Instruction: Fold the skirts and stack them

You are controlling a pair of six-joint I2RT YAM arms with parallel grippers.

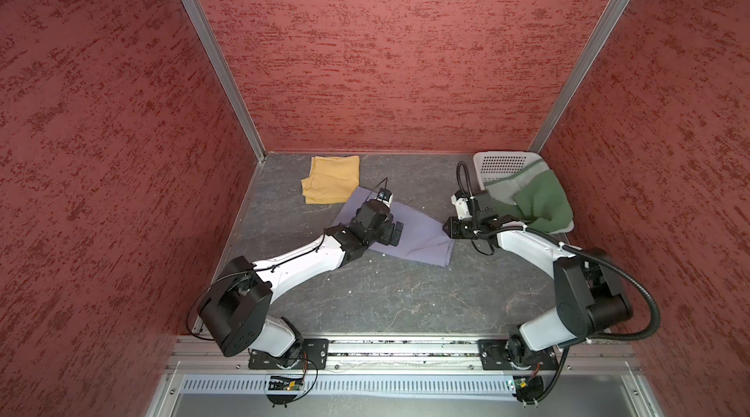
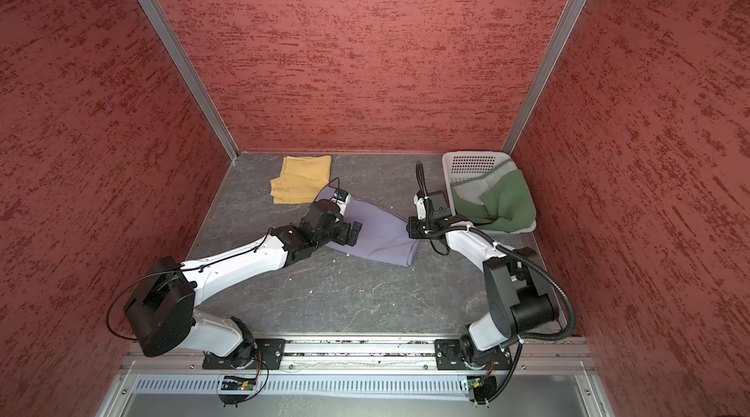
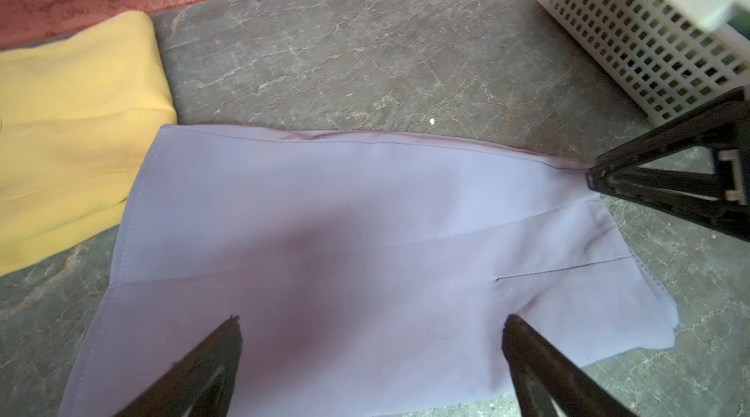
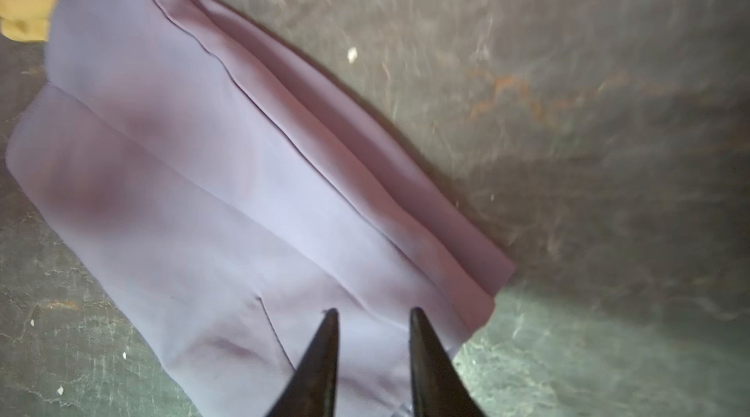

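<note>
The left gripper (image 3: 372, 319) hangs with its jaws spread wide and nothing between them, well above the lavender-grey skirt (image 3: 345, 212). The right gripper (image 4: 373, 311) has its jaws drawn narrow with a small gap showing, and its tips sit at the opposite edge of the same skirt, where the cloth creases toward them. It has not pinched the fabric yet. The lavender-grey skirt lies spread fairly flat in the middle of the dark table (image 1: 406, 293), between the two arms. Just beside its far left corner rests the mustard yellow skirt (image 1: 330, 179), folded, near the back wall. At the back right, the dark green skirt (image 1: 539, 200) sits bunched in the white basket (image 1: 503, 163), spilling over its rim.
</note>
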